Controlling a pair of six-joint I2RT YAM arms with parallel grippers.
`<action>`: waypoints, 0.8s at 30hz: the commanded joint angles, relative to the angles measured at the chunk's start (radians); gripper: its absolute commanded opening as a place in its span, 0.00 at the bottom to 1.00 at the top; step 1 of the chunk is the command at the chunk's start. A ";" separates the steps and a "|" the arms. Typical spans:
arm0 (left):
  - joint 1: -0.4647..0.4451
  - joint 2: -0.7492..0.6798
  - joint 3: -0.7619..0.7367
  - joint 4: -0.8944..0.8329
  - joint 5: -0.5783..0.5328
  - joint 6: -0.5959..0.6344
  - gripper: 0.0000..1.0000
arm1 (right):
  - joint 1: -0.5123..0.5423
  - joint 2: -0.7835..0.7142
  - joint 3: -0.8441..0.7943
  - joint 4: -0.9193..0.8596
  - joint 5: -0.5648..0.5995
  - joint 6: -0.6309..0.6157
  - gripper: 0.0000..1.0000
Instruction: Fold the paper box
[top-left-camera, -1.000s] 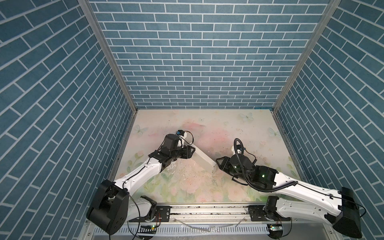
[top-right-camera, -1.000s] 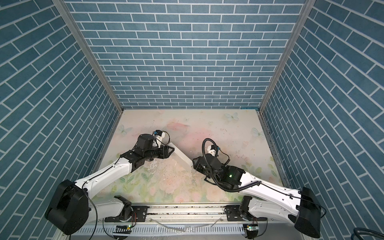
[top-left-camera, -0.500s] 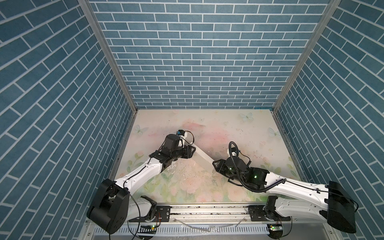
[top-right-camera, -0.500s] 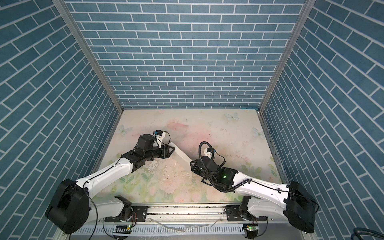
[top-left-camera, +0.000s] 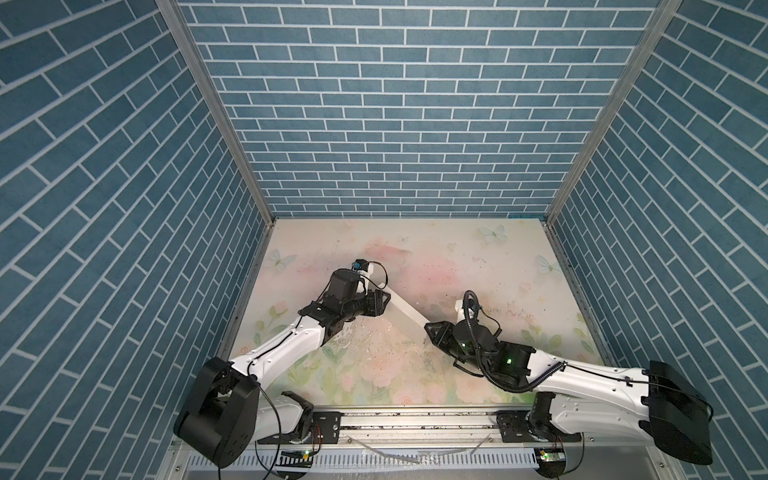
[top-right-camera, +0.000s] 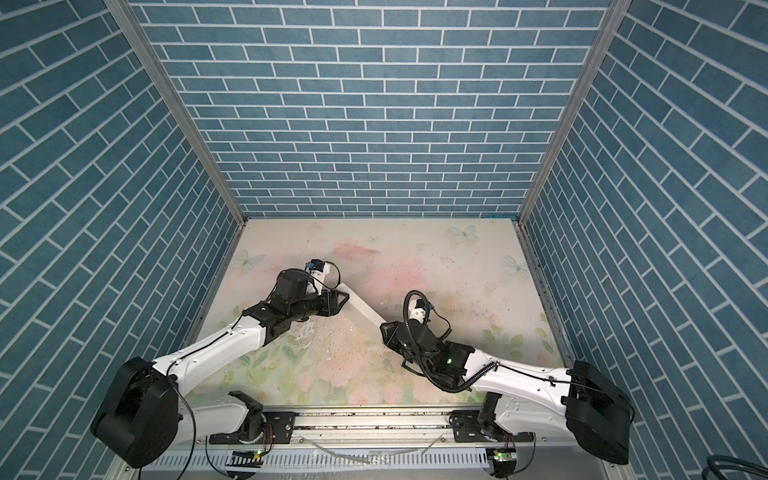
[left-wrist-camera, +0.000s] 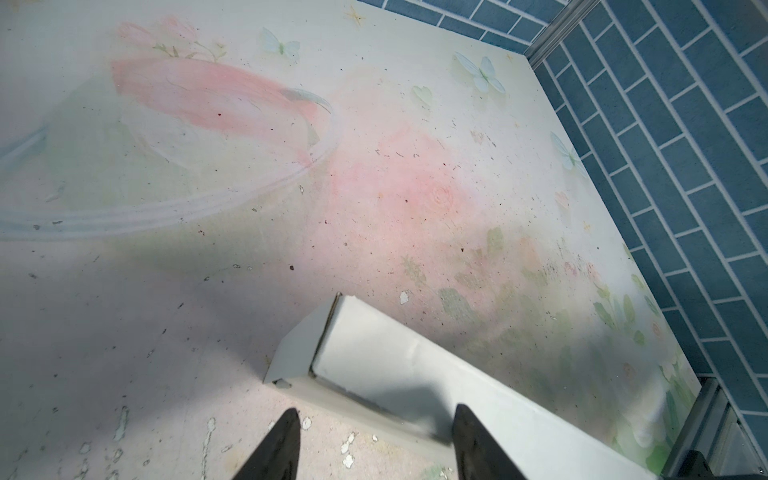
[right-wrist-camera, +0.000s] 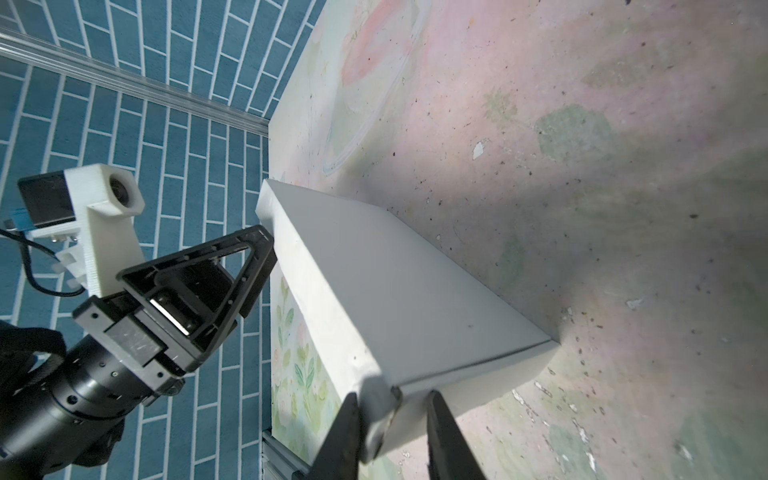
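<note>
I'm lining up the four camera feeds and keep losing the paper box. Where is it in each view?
In both top views: paper box, a slanted white strip at centre.
Left wrist: box just ahead of the left pincer, end flap showing.
Right wrist: box fills the middle, near corner inside the right pincer.
Shared landmark: the pink brushstroke print, beyond the box in every view.

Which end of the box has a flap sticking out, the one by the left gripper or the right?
The box end by the left gripper: a flap angles out there. The end at the right gripper looks flush.
</note>
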 joint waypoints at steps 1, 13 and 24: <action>-0.007 0.034 -0.043 -0.074 -0.060 0.001 0.58 | 0.012 0.011 -0.063 0.011 0.006 0.005 0.24; -0.028 0.051 -0.059 -0.076 -0.085 -0.008 0.58 | 0.014 0.037 -0.132 0.127 0.012 0.003 0.13; -0.028 0.001 -0.032 -0.129 -0.111 -0.015 0.61 | 0.013 -0.070 -0.118 0.039 0.050 -0.041 0.28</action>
